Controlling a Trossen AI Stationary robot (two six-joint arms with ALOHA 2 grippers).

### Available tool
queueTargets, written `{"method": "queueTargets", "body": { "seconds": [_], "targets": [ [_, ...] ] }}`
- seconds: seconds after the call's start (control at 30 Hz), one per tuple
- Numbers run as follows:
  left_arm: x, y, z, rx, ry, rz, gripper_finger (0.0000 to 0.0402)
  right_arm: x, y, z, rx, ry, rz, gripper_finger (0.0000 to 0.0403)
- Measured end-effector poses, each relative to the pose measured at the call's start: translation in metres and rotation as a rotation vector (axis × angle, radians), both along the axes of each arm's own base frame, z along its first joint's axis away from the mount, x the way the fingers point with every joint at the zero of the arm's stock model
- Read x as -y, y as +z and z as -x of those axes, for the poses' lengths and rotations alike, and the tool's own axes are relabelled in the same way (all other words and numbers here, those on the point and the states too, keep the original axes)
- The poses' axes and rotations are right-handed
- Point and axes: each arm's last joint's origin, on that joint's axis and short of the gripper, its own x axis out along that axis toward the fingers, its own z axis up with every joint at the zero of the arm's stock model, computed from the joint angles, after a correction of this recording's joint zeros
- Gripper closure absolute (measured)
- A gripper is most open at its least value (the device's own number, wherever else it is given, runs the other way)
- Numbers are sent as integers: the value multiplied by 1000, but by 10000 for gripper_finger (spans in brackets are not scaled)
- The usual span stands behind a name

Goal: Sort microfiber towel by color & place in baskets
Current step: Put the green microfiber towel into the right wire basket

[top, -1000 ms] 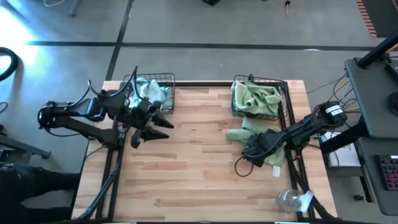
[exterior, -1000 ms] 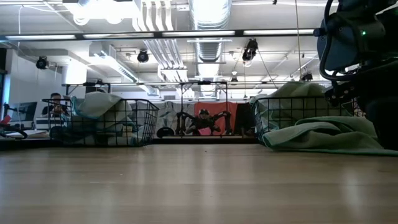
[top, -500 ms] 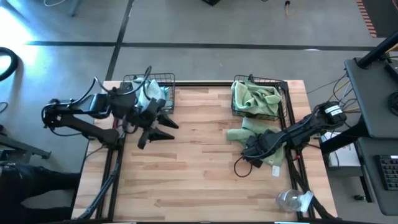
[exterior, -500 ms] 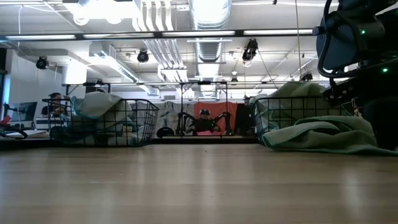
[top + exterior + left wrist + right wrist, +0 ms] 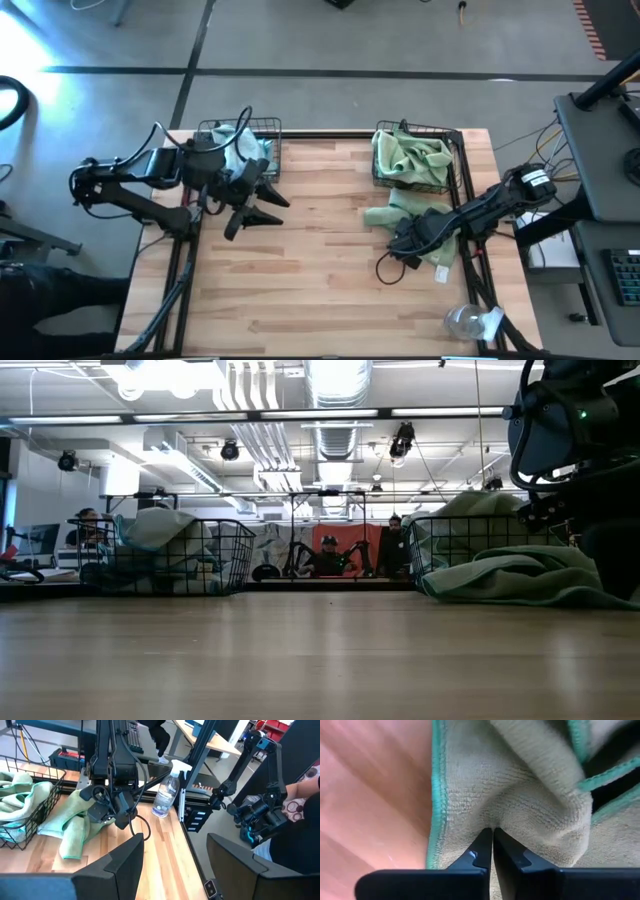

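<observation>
Left claw (image 5: pixel 258 205) shifted inward, spread; right claw (image 5: pixel 492 841) pinching green towel (image 5: pixel 520 790) edge.

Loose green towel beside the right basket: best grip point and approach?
Pinch a raised fold near its teal-hemmed edge, coming straight down from above. The green towel lies crumpled flat on the table, so only bunched ridges give the fingers purchase. The right gripper already sits shut on such a fold. The left gripper is open by the left basket.
</observation>
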Motion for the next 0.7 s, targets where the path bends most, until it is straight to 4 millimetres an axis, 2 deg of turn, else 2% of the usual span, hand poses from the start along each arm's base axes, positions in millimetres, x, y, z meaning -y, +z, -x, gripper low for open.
{"method": "queueTargets", "body": {
  "seconds": [0.27, 0.5, 0.7],
  "targets": [
    [0, 1, 2, 3, 1, 3, 201, 2, 0, 0, 21, -17, 70, 386],
    [0, 1, 2, 0, 1, 3, 201, 2, 1, -1, 23, -3, 83, 343],
    [0, 1, 2, 0, 1, 3, 201, -1, 16, -16, 72, 34, 77, 308]
  ]
}}
